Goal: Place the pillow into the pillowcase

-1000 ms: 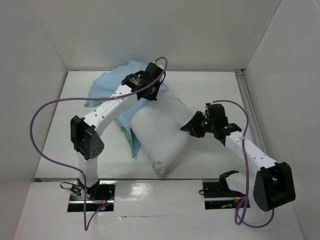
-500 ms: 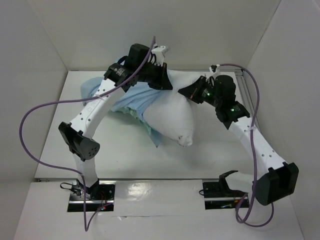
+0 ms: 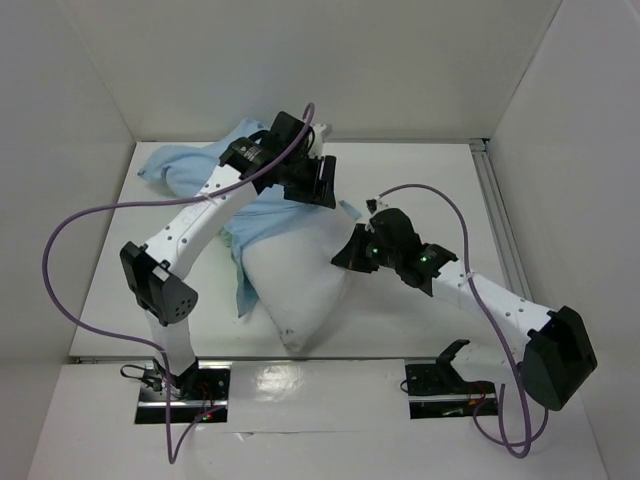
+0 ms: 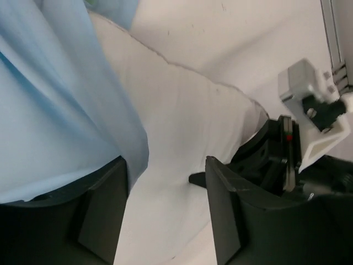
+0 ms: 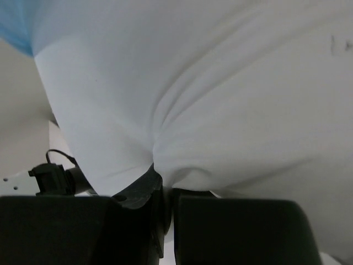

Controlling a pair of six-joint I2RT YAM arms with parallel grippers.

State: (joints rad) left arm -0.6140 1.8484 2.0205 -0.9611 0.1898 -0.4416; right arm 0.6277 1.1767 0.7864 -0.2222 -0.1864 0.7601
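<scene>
Left gripper [image 3: 322,188]: jaws went from shut to apart | right gripper [image 3: 345,258]: jaws closed, pinched pillow [image 3: 295,290] edge, arm drew nearer | pillow: lowered onto bench [image 3: 440,190] | pillowcase [image 3: 190,165]: spread toward far-left corner

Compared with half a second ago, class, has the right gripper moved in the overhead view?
Yes. The right gripper has come away from the back wall toward its base, jaws pinching the pillow.

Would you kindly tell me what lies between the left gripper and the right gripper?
The far end of the pillow, partly lapped by the pillowcase, fills the stretch from the left gripper to the right gripper, as the top view shows.
</scene>
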